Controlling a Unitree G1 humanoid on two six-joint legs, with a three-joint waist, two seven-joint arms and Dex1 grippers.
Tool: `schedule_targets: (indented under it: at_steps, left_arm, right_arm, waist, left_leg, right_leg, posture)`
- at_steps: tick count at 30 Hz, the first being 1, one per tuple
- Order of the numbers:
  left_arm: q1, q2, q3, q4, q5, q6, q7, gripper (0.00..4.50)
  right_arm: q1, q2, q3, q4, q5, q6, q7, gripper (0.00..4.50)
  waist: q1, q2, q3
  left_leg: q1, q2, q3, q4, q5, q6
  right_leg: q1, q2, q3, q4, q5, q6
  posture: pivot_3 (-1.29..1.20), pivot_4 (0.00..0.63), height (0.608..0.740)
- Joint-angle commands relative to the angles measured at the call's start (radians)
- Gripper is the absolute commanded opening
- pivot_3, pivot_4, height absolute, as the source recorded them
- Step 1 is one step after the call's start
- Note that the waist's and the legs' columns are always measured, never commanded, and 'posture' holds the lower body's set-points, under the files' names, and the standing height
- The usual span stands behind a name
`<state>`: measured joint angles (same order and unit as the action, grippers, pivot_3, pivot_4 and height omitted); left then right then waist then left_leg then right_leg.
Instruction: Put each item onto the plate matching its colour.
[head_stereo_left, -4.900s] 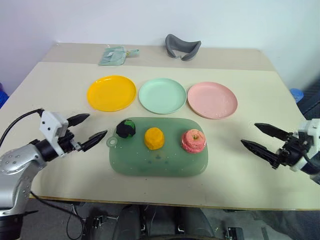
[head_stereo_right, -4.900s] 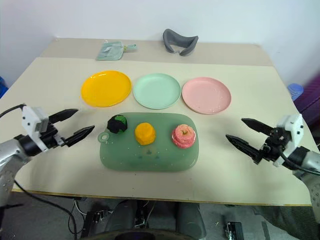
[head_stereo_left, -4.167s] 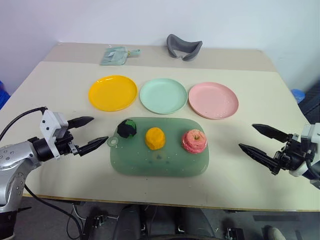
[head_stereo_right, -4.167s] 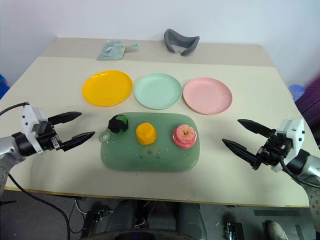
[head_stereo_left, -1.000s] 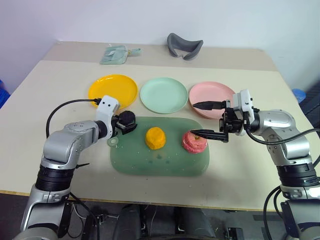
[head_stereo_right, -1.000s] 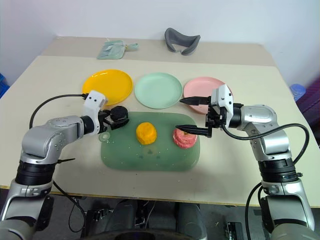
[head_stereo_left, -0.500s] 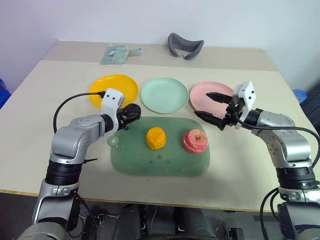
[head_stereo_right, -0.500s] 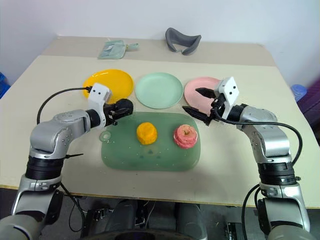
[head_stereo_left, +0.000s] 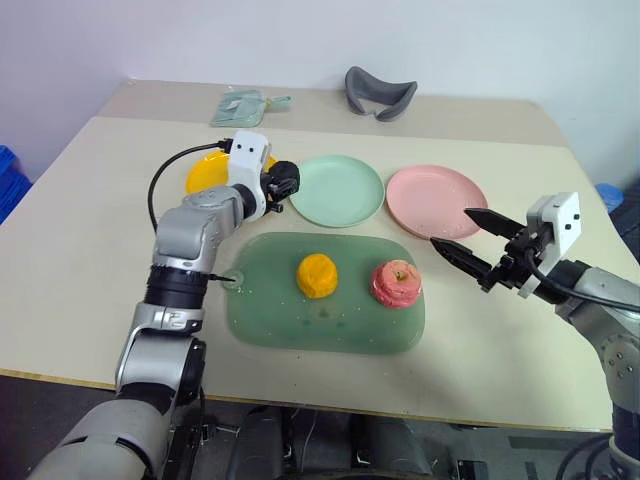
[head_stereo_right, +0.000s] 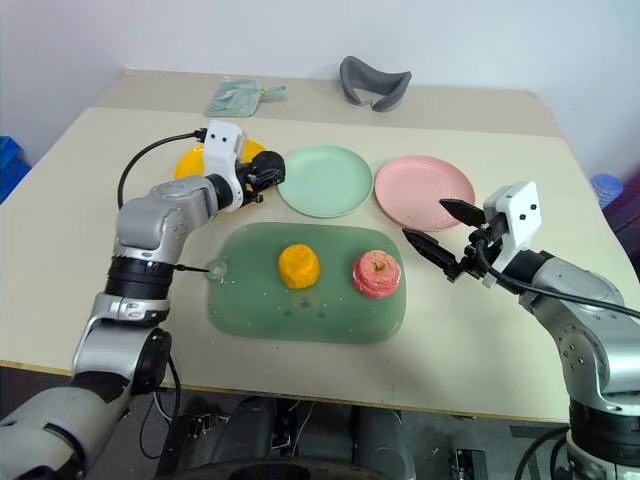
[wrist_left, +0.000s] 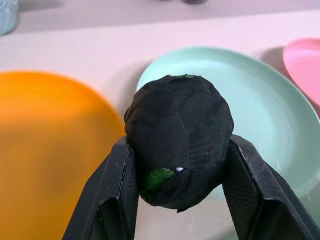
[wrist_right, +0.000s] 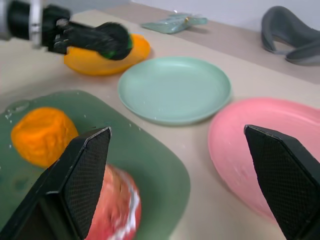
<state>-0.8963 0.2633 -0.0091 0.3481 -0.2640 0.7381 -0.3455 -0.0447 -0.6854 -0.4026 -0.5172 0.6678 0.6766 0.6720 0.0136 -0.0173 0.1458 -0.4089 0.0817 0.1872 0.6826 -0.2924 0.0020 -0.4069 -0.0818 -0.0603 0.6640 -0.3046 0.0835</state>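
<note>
- Since a second ago the dark green-black lump (wrist_left: 178, 153) is off the green mat (head_stereo_left: 322, 318) and up in the air, between the yellow-orange plate (head_stereo_left: 204, 176) and the mint green plate (head_stereo_left: 337, 190), right by the mint plate's near-left rim.
- Left gripper (head_stereo_left: 281, 182) is clamped on that lump, one black finger (wrist_left: 111, 200) pressed on each side of it; a second ago it was down at the mat's left end.
- Orange-yellow ridged lump (head_stereo_left: 317, 276) hasn't budged, sitting about mid-mat.
- Pink-red apple (head_stereo_left: 396, 284) is just to the right of it on the mat, stem up, same spot as before.
- Right gripper (head_stereo_left: 466, 235) has pulled back off the apple and now hangs over bare table to the right of the mat, below the pink plate (head_stereo_left: 431, 200). Its fingers are spread wide with nothing between them.
- All three plates sit in a row behind the mat, with nothing on them yet.
- Past the plates there's a grey curved thing (head_stereo_left: 379, 95) and a pale green packet (head_stereo_left: 242, 106) at the far side of the table (head_stereo_left: 90, 240).
</note>
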Motion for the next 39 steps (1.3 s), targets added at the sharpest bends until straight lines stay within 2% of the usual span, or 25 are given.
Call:
schedule_targets:
  at_steps: [1,6,11,14,16,17,18,22,25,27,31,35,39]
  left_arm:
    - [-0.084,-0.032,-0.011,0.127,0.04,-0.116,-0.014,2.21]
    - [-0.164,-0.069,-0.016,0.307,0.077,-0.216,-0.039,2.21]
    - [-0.202,-0.092,-0.006,0.412,0.088,-0.269,-0.071,2.21]
    - [-0.216,-0.106,-0.004,0.465,0.098,-0.302,-0.076,3.15]
    - [-0.219,-0.114,-0.004,0.485,0.104,-0.337,-0.08,4.11]
    - [-0.215,-0.119,0.0,0.479,0.099,-0.347,-0.088,4.44]
    - [-0.209,-0.12,0.004,0.467,0.093,-0.352,-0.097,4.44]
    - [-0.117,-0.079,0.007,0.288,0.052,-0.343,-0.214,4.44]
    - [0.024,-0.013,-0.016,0.04,0.0,-0.33,-0.361,4.44]
    - [0.137,0.064,-0.034,-0.161,-0.06,-0.304,-0.491,4.44]
    - [0.247,0.197,-0.029,-0.386,-0.175,-0.162,-0.637,4.44]
    - [0.325,0.328,-0.027,-0.53,-0.269,-0.06,-0.747,4.44]
    - [0.366,0.417,-0.069,-0.585,-0.275,-0.034,-0.807,4.44]
  right_arm:
    - [0.051,-0.008,-0.061,-0.1,0.029,-0.011,-0.02,4.36]
    - [0.096,0.002,-0.077,-0.154,0.034,-0.022,-0.06,4.36]
    - [0.101,0.009,-0.072,-0.168,0.038,-0.042,-0.08,4.36]
    - [0.111,0.002,-0.063,-0.161,0.021,-0.054,-0.083,4.36]
    - [0.112,0.001,-0.056,-0.157,0.019,-0.061,-0.084,4.36]
    - [0.113,0.001,-0.055,-0.156,0.02,-0.063,-0.084,4.36]
    - [0.113,0.001,-0.054,-0.156,0.021,-0.065,-0.084,4.36]
    - [0.124,-0.002,-0.048,-0.142,0.016,-0.083,-0.064,4.36]
    - [0.129,-0.007,-0.033,-0.129,0.011,-0.097,-0.04,4.36]
    - [0.135,-0.015,-0.023,-0.118,0.001,-0.112,-0.016,4.36]
    - [0.155,-0.034,-0.011,-0.106,-0.004,-0.148,0.054,4.36]
    - [0.152,-0.065,0.02,-0.107,0.003,-0.187,0.15,4.36]
    - [0.105,-0.095,0.059,-0.081,0.009,-0.196,0.207,4.36]
  waist:
    - [-0.003,0.0,0.0]
    - [-0.003,-0.001,0.0]
    - [-0.002,-0.001,0.001]
    - [0.0,-0.002,0.001]
    - [-0.001,-0.002,0.001]
    - [-0.001,-0.002,0.001]
    - [-0.001,-0.003,0.002]
    - [-0.003,-0.003,0.002]
    - [-0.012,-0.002,0.001]
    - [-0.016,-0.001,0.001]
    - [-0.012,-0.002,0.002]
    - [-0.006,-0.002,0.002]
    - [-0.005,-0.001,0.002]
  left_leg:
    - [0.0,0.0,0.0,0.0,0.0,0.0]
    - [0.0,0.0,0.0,0.0,0.0,0.0]
    - [0.0,0.0,0.0,0.0,0.0,0.0]
    - [0.0,0.0,0.0,0.0,0.0,0.0]
    - [0.0,0.0,0.0,0.0,0.0,0.0]
    - [0.0,0.0,0.0,0.0,0.0,0.0]
    - [0.0,0.0,0.0,0.0,0.0,0.0]
    - [0.0,0.0,0.0,0.0,0.0,0.0]
    - [0.001,0.001,0.0,-0.001,0.0,0.0]
    - [0.001,0.001,0.0,-0.001,0.0,-0.001]
    - [0.0,0.001,-0.001,0.0,0.0,-0.001]
    - [0.001,0.001,-0.002,0.0,0.0,0.0]
    - [0.001,0.001,-0.002,0.0,0.0,0.0]
  right_leg:
    - [0.0,0.0,0.0,0.0,0.0,0.0]
    - [0.0,0.0,0.0,0.0,0.0,0.0]
    - [0.0,0.0,0.0,0.0,0.0,0.0]
    - [0.0,0.0,0.0,0.0,0.0,0.0]
    - [0.0,0.0,0.0,0.0,0.0,0.0]
    - [0.0,0.0,0.0,0.0,0.0,0.0]
    - [0.0,0.0,0.0,0.0,0.0,0.0]
    - [-0.001,0.0,0.0,0.0,0.0,0.0]
    - [-0.001,0.001,0.0,0.0,0.0,0.0]
    - [-0.001,0.001,0.001,0.001,0.0,0.0]
    - [0.0,0.001,0.0,0.001,0.0,0.0]
    - [0.001,0.0,0.001,0.001,0.0,0.0]
    - [0.001,0.001,0.001,0.001,0.0,0.0]
  posture:
    - [0.0,0.15,0.74]
    - [0.0,0.15,0.74]
    - [0.0,0.15,0.74]
    - [0.0,0.15,0.74]
    - [0.0,0.15,0.74]
    - [0.0,0.15,0.74]
    - [0.0,0.15,0.74]
    - [0.0,0.15,0.74]
    - [0.0,0.15,0.74]
    - [0.0,0.15,0.74]
    - [0.0,0.15,0.74]
    - [0.0,0.15,0.74]
    - [0.0,0.15,0.74]
